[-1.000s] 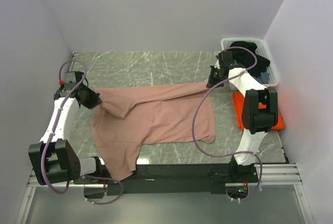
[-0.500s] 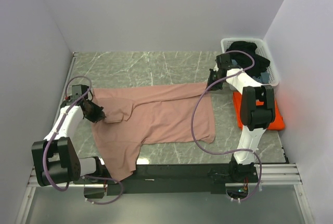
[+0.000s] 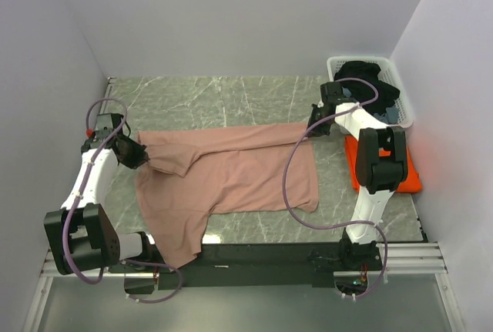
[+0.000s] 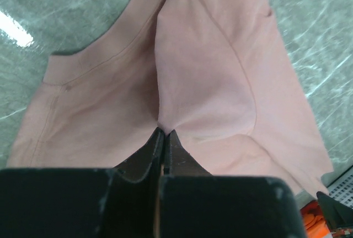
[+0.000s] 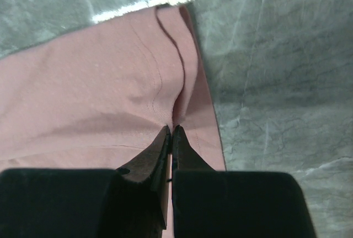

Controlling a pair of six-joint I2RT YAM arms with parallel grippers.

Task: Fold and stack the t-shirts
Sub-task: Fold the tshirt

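Observation:
A dusty-pink t-shirt (image 3: 231,174) lies spread across the marble table (image 3: 216,97), one sleeve hanging toward the near edge. My left gripper (image 3: 139,153) is shut on the shirt's left shoulder part, and the pink cloth (image 4: 209,83) bunches right at its jaws. My right gripper (image 3: 312,125) is shut on the shirt's far right corner, pinching a fold of the hem (image 5: 182,83). The upper edge of the shirt runs stretched between both grippers. A bright-orange t-shirt (image 3: 414,179) lies folded at the right, partly hidden by the right arm.
A white laundry basket (image 3: 400,97) with dark clothes stands at the far right corner. Grey walls close the table on left, back and right. The arm bases and a black rail (image 3: 254,255) run along the near edge.
The left gripper dipped toward the near side with the shoulder cloth, then came back up and left. The right gripper has barely moved.

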